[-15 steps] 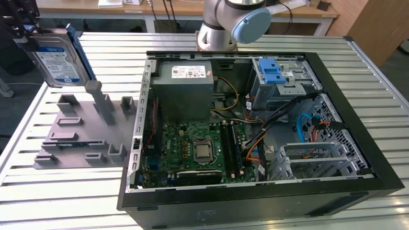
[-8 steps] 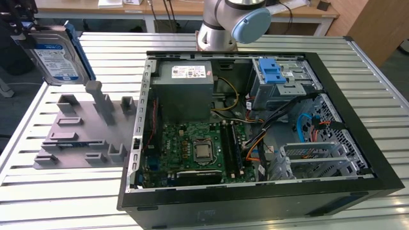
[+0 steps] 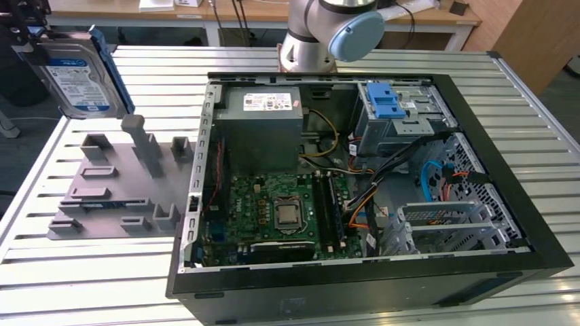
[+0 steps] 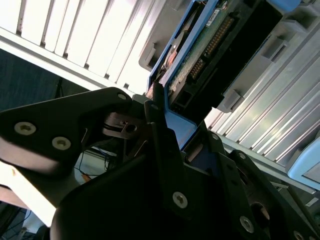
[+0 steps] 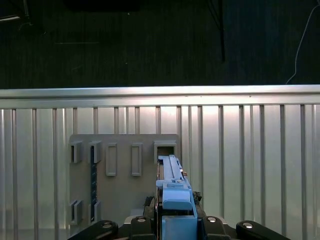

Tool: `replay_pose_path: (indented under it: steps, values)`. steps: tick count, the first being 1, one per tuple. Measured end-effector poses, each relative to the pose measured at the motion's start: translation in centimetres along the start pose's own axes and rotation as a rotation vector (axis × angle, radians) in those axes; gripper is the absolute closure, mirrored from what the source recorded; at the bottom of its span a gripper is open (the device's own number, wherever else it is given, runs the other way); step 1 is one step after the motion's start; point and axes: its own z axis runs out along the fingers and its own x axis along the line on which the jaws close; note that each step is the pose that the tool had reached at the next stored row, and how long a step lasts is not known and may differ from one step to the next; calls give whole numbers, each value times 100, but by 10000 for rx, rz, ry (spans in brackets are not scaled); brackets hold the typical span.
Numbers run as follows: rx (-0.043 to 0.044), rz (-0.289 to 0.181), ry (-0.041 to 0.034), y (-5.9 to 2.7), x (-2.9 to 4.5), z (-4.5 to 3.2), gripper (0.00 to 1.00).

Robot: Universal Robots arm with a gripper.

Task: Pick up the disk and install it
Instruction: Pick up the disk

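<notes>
The disk (image 3: 77,75) is a silver drive with a white and blue label and blue rails. It hangs upright in the air at the exterior view's far left, above the grey fixture plate (image 3: 118,183). My gripper (image 3: 34,42) is shut on its upper end. In the second wrist view the black fingers (image 4: 160,135) clamp the blue rail, with the disk's green circuit board (image 4: 215,45) beyond them. In the first wrist view the disk's blue edge (image 5: 172,185) rises from the gripper (image 5: 175,220) over the fixture plate (image 5: 125,170).
An open computer case (image 3: 363,272) lies on the slatted metal table (image 3: 91,278), to the exterior view's right of the plate. Inside are a grey power supply (image 3: 263,119), a motherboard (image 3: 272,210), cables and a drive cage (image 3: 408,122) with a blue latch (image 3: 388,102). The arm's base (image 3: 317,34) stands behind the case.
</notes>
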Motion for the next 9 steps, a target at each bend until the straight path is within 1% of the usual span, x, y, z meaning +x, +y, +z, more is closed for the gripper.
replay_pose_path:
  steps: [9]
  values:
    - [1, 0, -1, -1, -1, -75, 64]
